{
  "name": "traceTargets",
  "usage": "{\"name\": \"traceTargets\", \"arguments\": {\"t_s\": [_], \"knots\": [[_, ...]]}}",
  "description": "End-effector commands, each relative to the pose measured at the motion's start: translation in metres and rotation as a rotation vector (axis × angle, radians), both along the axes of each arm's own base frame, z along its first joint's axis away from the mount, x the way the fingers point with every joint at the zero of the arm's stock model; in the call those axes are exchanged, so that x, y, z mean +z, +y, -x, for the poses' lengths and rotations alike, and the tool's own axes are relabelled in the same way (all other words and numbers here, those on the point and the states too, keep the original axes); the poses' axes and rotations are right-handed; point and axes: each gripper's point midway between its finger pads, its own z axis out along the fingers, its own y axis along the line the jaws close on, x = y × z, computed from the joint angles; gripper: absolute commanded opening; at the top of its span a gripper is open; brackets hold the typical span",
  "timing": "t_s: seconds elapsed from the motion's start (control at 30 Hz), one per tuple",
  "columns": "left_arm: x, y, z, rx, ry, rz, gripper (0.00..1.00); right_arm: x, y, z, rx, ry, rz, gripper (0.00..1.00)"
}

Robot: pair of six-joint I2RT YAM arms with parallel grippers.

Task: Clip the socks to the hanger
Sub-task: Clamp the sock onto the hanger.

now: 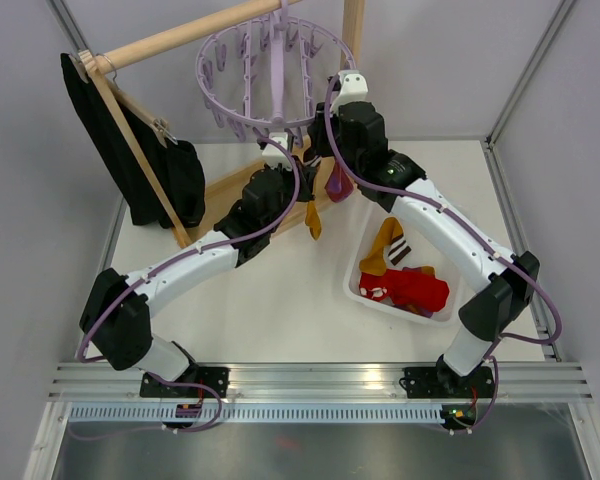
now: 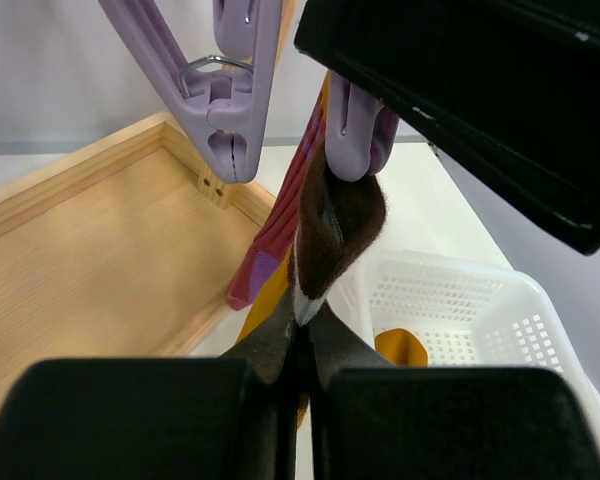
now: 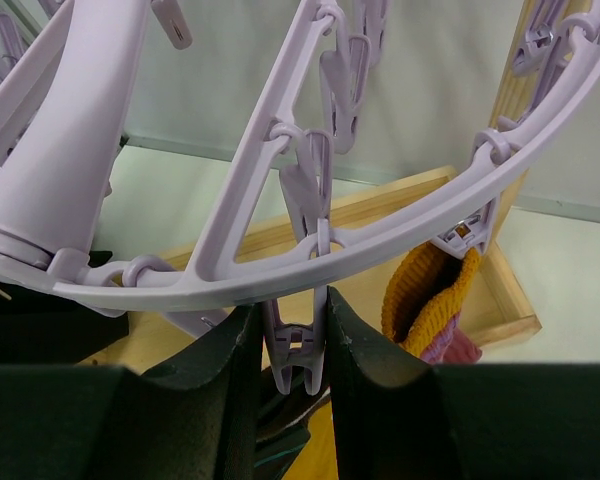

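Left wrist view: left gripper [image 2: 302, 338] clamps a brown sock [image 2: 335, 235] under the peg [image 2: 358, 140] the right gripper [image 3: 292, 335] squeezes. One mustard-cuffed dark pink sock [image 3: 430, 290] hangs clipped, and red socks [image 1: 415, 288] lie in the basket [image 2: 460, 300].

The left arm [image 1: 185, 268] and the right arm [image 1: 442, 228] are each made up of smooth white links joined by bulky black joint housings. A lavender cable [image 1: 297, 190] is run in loose loops outside each arm's shells. Each arm is carried on a flat black base plate [image 1: 185, 383]. A white cap [image 1: 353, 86] is fitted at each wrist. The fingers [image 2: 140, 420] of the left gripper [image 2: 302, 345] are seen as matte black blocks, and those of the right gripper [image 3: 292, 320] as dark, faintly speckled wedges.
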Motion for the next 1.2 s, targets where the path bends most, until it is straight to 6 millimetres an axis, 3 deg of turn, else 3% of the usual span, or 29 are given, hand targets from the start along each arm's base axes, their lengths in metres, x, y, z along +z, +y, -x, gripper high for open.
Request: {"name": "traceTargets", "arguments": {"t_s": [0.0,0.23,0.47,1.17], "knots": [[0.03,0.0,0.005,-0.019,-0.056,0.091,0.02,0.037,0.0,-0.004,-0.029,-0.083,-0.063,0.0],[0.021,0.015,0.0,0.084,0.001,0.131,0.02,0.042,-0.005,-0.005,-0.058,-0.091,-0.053,0.0],[0.013,0.017,0.003,0.096,0.018,0.165,0.02,0.046,-0.005,-0.004,-0.075,-0.095,-0.052,0.0],[0.025,0.012,0.013,0.058,-0.043,0.254,0.02,0.033,0.003,-0.006,-0.097,-0.07,-0.026,0.0]]}}
